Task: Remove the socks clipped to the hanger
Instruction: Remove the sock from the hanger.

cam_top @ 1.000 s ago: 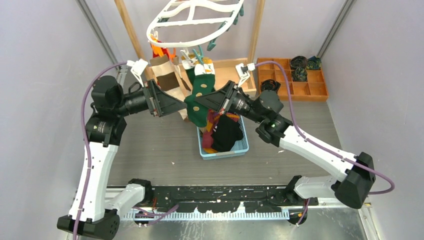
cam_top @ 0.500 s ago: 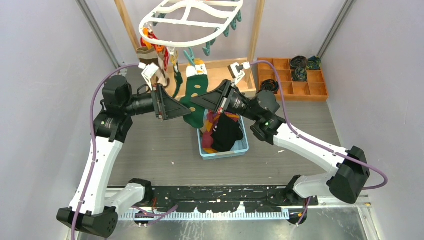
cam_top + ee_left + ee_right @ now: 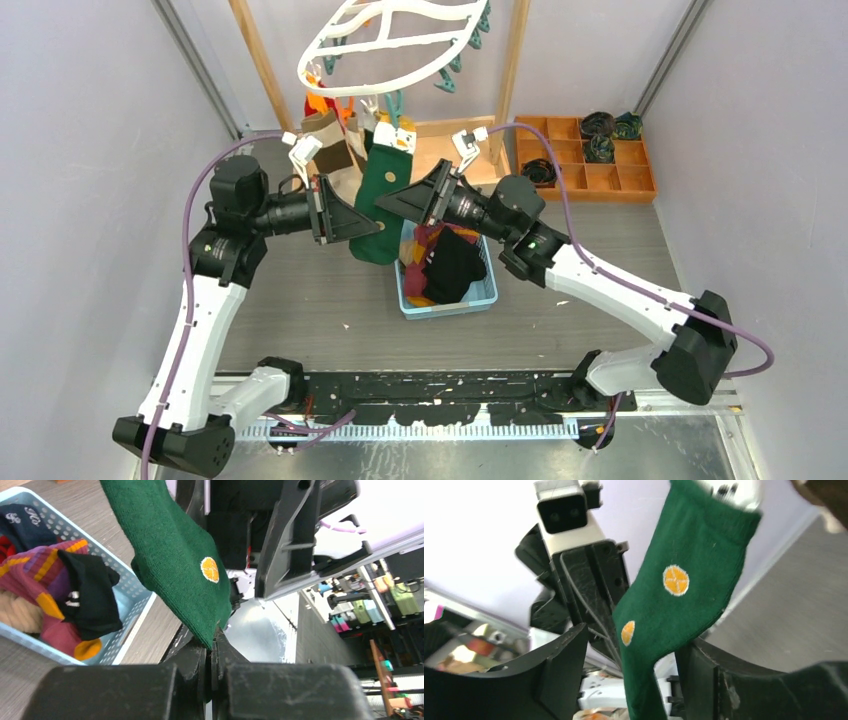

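The white oval hanger (image 3: 392, 34) hangs tilted at the back with orange and teal clips under it. A dark green sock with orange dots (image 3: 383, 190) hangs from one clip, beside a beige and brown sock (image 3: 333, 158). My left gripper (image 3: 374, 228) is shut on the green sock's (image 3: 170, 555) lower edge, its tips (image 3: 214, 641) pinching the fabric. My right gripper (image 3: 384, 200) is open, and the green sock (image 3: 679, 595) passes loosely between its spread fingers (image 3: 559, 665).
A light blue basket (image 3: 488, 295) with several loose socks sits on the table under both grippers; the left wrist view shows its rim (image 3: 134, 600). A wooden compartment tray (image 3: 620, 185) with rolled socks stands at the back right. Wooden rack posts (image 3: 514, 60) flank the hanger.
The left gripper shut on the green sock's lower edge. The right gripper opened and let go of that sock. The hanger swung and tilted.
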Robot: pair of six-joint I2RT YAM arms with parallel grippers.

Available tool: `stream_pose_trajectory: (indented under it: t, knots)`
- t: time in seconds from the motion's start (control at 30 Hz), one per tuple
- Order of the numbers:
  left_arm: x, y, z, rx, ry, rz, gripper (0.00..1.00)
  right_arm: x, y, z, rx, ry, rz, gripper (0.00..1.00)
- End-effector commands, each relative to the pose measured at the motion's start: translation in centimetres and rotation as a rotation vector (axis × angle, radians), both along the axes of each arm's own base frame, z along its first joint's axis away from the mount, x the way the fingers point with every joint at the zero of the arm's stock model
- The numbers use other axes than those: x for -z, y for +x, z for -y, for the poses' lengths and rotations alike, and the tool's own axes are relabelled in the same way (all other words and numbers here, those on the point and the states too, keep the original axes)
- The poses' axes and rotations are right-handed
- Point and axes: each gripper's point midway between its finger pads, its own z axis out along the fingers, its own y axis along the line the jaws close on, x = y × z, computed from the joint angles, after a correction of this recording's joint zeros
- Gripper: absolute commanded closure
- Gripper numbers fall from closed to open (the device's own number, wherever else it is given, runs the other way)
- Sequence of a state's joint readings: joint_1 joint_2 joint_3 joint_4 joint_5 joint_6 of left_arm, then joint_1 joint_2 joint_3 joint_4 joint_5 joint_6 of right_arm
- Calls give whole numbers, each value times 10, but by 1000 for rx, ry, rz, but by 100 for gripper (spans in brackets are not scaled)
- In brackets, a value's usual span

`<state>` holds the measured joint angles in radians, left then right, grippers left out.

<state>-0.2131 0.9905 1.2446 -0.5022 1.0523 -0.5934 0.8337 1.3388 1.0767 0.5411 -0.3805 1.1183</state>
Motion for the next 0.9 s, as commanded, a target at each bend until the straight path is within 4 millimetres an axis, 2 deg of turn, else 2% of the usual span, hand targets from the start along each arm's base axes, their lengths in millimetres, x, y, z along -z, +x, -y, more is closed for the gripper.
stream_pose_trajectory:
  t: [0.0, 0.03, 0.1, 0.17, 0.23, 0.43, 0.67, 0.87]
  knots:
    - [11, -9, -4, -12, 54, 50, 100, -23, 25, 33, 266, -185, 166, 30]
    - [12, -9, -4, -14, 62, 54, 100, -27, 33, 40, 324, -236, 194, 28]
    - [14, -10, -2, -10, 71, 62, 100, -17, 46, 52, 409, -357, 217, 27]
    - [13, -10, 0, -8, 77, 69, 100, -19, 57, 61, 482, -414, 259, 25]
    - [13, -11, 2, -2, 81, 70, 100, -24, 63, 63, 509, -431, 301, 23]
    - [11, -16, 6, 17, 95, 71, 100, -50, 78, 42, 497, -416, 417, 19]
    - [13, -23, 6, 18, 110, 81, 100, -77, 98, 19, 463, -389, 498, 19]
    - [9, -27, 5, 17, 110, 94, 100, -83, 117, 10, 482, -430, 566, 20]
